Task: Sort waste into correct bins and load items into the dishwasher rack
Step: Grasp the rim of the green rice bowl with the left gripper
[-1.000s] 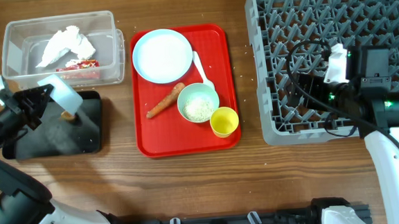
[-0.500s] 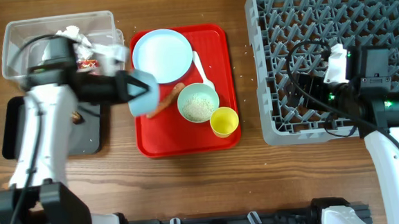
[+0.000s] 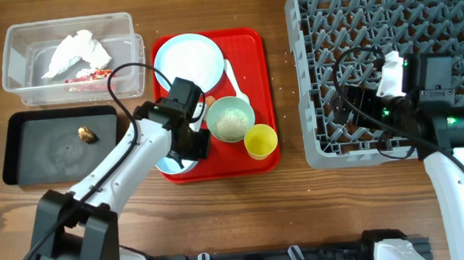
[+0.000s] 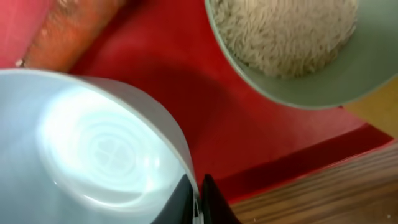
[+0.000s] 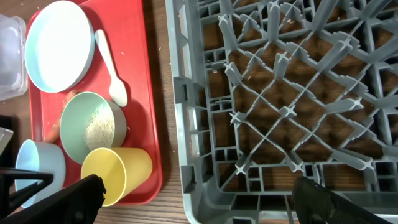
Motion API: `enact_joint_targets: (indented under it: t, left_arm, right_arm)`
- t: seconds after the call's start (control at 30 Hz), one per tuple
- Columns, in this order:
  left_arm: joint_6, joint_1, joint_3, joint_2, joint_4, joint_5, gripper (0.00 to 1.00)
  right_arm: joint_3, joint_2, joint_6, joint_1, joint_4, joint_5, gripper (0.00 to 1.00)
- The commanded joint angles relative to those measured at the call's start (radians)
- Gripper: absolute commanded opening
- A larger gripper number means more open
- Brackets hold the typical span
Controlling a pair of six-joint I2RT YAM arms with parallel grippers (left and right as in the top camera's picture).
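L gripper (image 4: 196, 200) is clenched on the rim of the light blue bowl (image 4: 99, 149), at approx 7 o'clock on the red tray (image 3: 218, 169), 8 o'clock from the mint green bowl (image 3: 230, 119) w/ rice (image 4: 280, 31). Can't tell if the bowl touches the tray. R gripper (image 5: 199, 194) is spread wide over the dishwasher rack (image 3: 371, 25).

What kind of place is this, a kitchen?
Probably a test bench staged as a dish-clearing station: a dishwasher rack, a red serving tray, a clear tub and a black tray for waste, on a wooden table.
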Motion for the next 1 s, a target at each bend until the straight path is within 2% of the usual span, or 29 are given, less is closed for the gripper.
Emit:
enact_joint_targets:
  t: [0.0,0.03,0.07,0.2,0.27,0.37,0.5,0.63,0.9,0.97]
  left_arm:
    - [-0.023,-0.011,-0.007,0.004,0.007,-0.021,0.34]
    - [-0.023,-0.011,-0.006,0.004,0.008,-0.021,0.48]
    - [-0.023,-0.011,0.007,0.004,0.003,-0.021,0.54]
    - [-0.015,-0.011,0.100,0.004,-0.016,-0.013,0.57]
    - [-0.007,-0.011,0.147,0.004,0.015,-0.014,0.62]
    - [0.098,-0.023,0.145,0.012,0.066,-0.010,0.70]
    - [0.344,-0.082,0.144,0.054,0.078,-0.010,0.72]
    - [0.488,-0.129,0.144,0.098,0.093,-0.010,0.70]
    - [0.517,-0.140,0.144,0.174,0.161,-0.014,0.67]
    - [0.517,-0.139,0.144,0.198,0.163,-0.014,0.61]
  right_arm:
    - [0.007,0.008,0.005,-0.002,-0.001,-0.016,1.00]
    - [0.007,0.008,0.005,-0.002,-0.001,-0.016,1.00]
    - [0.007,0.008,0.005,-0.002,0.000,-0.016,1.00]
    - [0.007,0.008,0.005,-0.002,0.002,-0.016,1.00]
    - [0.007,0.008,0.005,-0.002,0.002,-0.016,1.00]
    - [0.007,0.008,0.005,-0.002,0.002,-0.016,1.00]
    - [0.007,0.008,0.005,-0.002,0.003,-0.016,1.00]
    - [0.007,0.008,0.004,-0.002,0.003,-0.016,1.00]
    - [0.007,0.008,0.004,-0.002,0.003,-0.012,1.00]
    - [0.007,0.008,0.004,-0.002,0.003,-0.008,1.00]
